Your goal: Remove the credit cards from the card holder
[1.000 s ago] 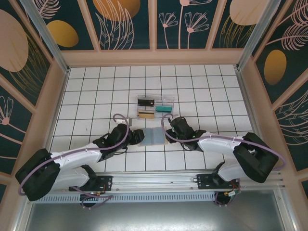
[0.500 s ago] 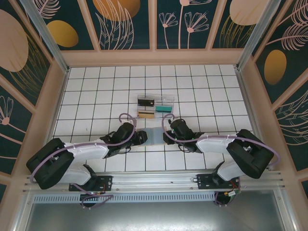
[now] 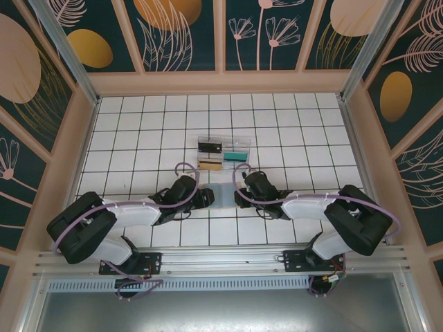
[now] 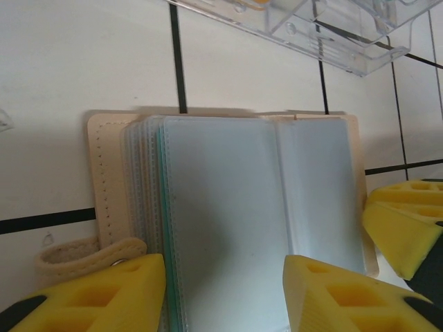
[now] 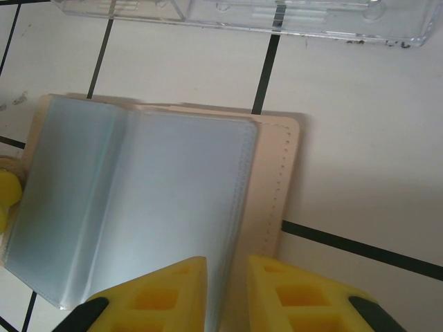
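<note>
The card holder [image 3: 223, 194] lies open on the white tiles between my two grippers. It is tan outside with blue-grey clear sleeves [image 4: 228, 180]. My left gripper [image 3: 209, 198] hangs over its left half, jaws apart and straddling the top sleeve [image 4: 225, 297]. A thin teal edge [image 4: 162, 207] shows among the left pages; I cannot tell whether it is a credit card. My right gripper [image 3: 237, 196] is closed narrowly on the right edge of the sleeve stack [image 5: 227, 297]. Dark, gold and teal cards [image 3: 235, 156] lie in the clear tray.
The clear plastic compartment tray [image 3: 243, 145] stands just beyond the holder, close to both wrists [image 4: 332, 41] [image 5: 242, 17]. A tan strap loop [image 4: 90, 252] sticks out at the holder's left edge. The tiled floor is bounded by wooden walls [image 3: 221, 83].
My left arm has slid right, bringing its gripper over the holder's left half, and its jaws have narrowed a little. The right gripper has stayed on the holder's right edge.
</note>
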### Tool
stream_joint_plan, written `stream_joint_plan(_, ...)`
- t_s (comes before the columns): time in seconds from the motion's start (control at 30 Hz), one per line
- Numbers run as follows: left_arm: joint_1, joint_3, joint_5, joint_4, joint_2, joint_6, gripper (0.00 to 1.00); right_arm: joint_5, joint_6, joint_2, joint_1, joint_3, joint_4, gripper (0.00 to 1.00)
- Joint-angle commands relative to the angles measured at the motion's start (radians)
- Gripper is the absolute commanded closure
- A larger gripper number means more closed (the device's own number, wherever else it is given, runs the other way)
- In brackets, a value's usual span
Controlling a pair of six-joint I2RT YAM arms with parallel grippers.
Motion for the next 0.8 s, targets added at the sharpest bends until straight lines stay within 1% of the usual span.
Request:
stream_joint_plan(0.0, 0.0, 0.013, 0.052, 0.042, 0.028, -0.005, 0.49, -0.016, 0.008, 0.012, 0.0, 0.002, 0.012, 0.77)
stream_joint_plan(0.17, 0.001, 0.012, 0.086, 0.076, 0.03, -0.009, 0.35, -0.014, 0.01, 0.014, 0.002, 0.003, 0.012, 0.77)
stream_joint_plan(0.27, 0.001, 0.012, 0.094, 0.082, 0.03, -0.007, 0.28, -0.017, 0.012, 0.018, 0.002, 0.002, 0.013, 0.77)
stream_joint_plan(0.4, -0.001, 0.009, 0.101, 0.088, 0.024, -0.004, 0.13, -0.018, 0.015, 0.021, 0.003, 0.001, 0.015, 0.77)
stream_joint_plan(0.47, -0.001, 0.007, 0.104, 0.094, 0.019, -0.002, 0.11, -0.016, 0.015, 0.019, 0.003, 0.002, 0.015, 0.76)
stream_joint_plan(0.6, -0.001, 0.008, 0.111, 0.094, 0.015, -0.004, 0.12, -0.014, 0.016, 0.023, 0.003, 0.002, 0.015, 0.76)
stream_joint_plan(0.77, -0.002, -0.003, 0.159, 0.149, 0.023, -0.014, 0.16, -0.019, 0.019, 0.029, 0.003, 0.003, 0.021, 0.76)
